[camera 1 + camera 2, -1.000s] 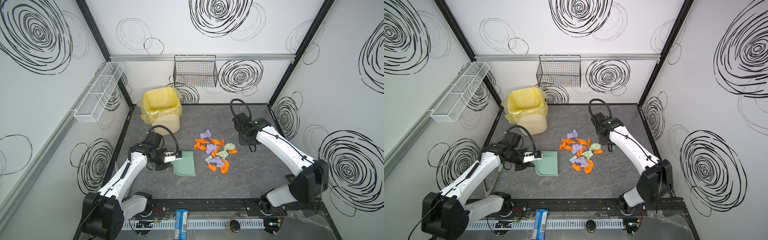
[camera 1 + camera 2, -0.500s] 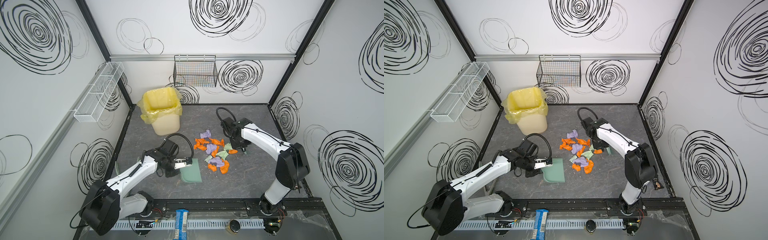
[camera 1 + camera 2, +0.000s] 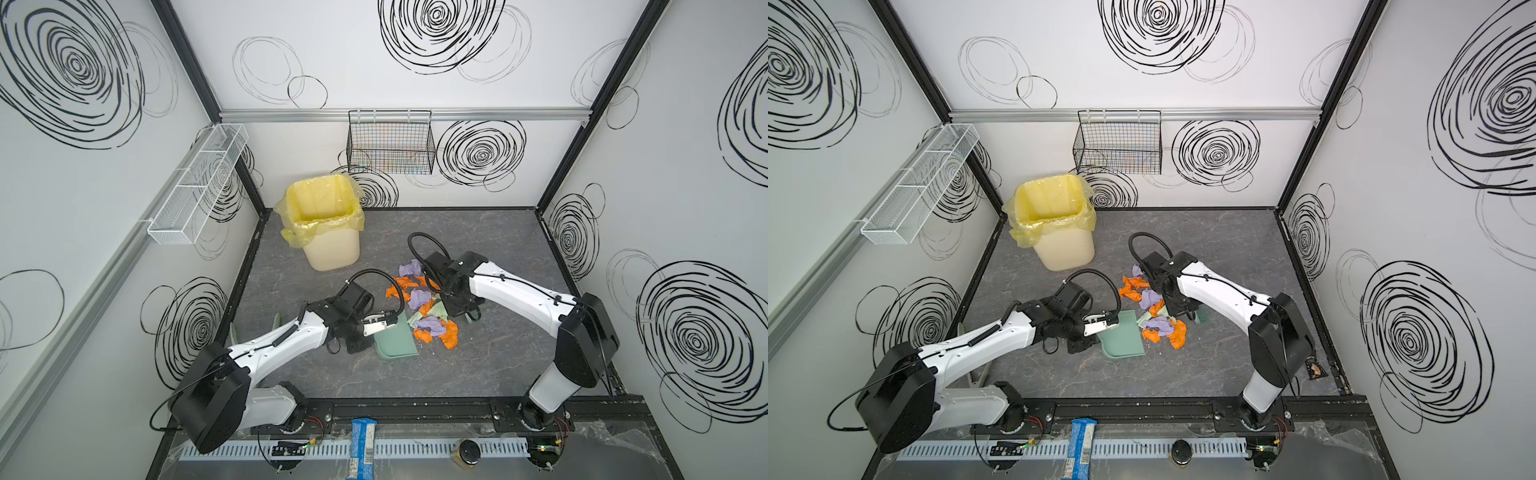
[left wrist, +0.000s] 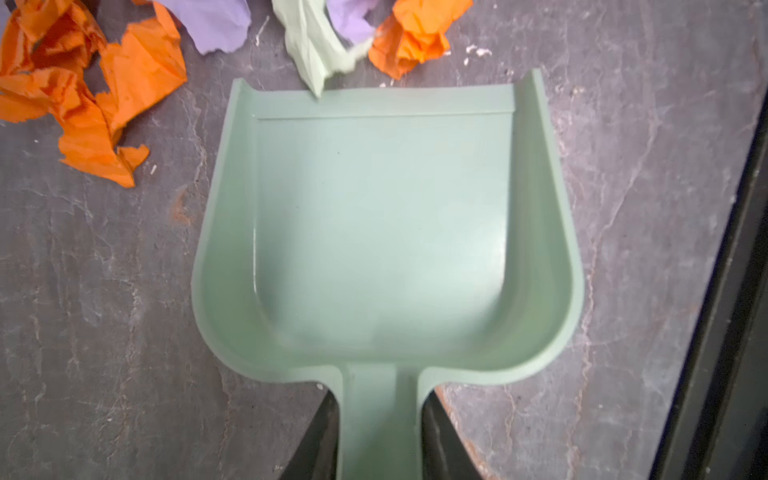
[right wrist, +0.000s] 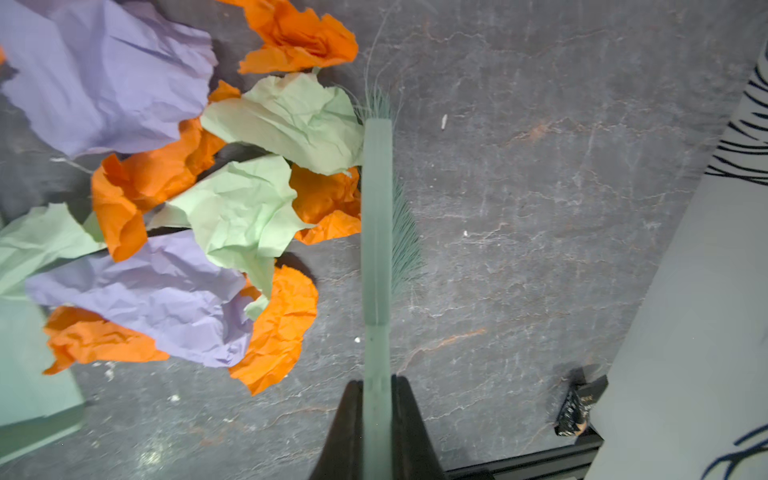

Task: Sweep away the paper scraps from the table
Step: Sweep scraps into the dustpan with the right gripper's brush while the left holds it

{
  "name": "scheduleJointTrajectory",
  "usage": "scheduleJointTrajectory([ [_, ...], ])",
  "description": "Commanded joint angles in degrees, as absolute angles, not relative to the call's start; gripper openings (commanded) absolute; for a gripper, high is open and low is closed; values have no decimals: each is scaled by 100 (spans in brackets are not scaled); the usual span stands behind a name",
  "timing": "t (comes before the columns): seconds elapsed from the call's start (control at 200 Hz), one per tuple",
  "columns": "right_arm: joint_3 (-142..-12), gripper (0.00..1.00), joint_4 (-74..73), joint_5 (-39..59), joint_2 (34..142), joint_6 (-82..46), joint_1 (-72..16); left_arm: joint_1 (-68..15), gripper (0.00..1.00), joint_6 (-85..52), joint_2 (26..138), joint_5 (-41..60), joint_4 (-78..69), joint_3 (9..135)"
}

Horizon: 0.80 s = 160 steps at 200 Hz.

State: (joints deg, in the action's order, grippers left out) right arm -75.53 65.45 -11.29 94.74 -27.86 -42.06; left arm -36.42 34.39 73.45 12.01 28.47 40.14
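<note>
Crumpled matt paper scraps [image 5: 232, 208] — smooth plastic dustpan [image 4: 382, 228] — veined matt table [image 4: 104, 291].

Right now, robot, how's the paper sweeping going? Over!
Left gripper shut on dustpan handle. Right gripper shut on brush. Paper scraps piled between them on the table, none in the pan yet. Nothing in the way.
</note>
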Motion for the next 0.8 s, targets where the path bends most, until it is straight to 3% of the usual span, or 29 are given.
scheduleJointTrajectory([
  [0.0,-7545,0,6463,-440,9374,-2909,-4350,-3790,0,3076,7443,1081,2501,3894],
  [0.495,-7878,0,5856,580,9477,-3655,-5165,-3876,0,3102,7760,1210,2424,4078],
  [0.795,-8114,0,5923,625,9308,-3788,-5249,-3821,0,3136,7704,1340,2364,4034],
])
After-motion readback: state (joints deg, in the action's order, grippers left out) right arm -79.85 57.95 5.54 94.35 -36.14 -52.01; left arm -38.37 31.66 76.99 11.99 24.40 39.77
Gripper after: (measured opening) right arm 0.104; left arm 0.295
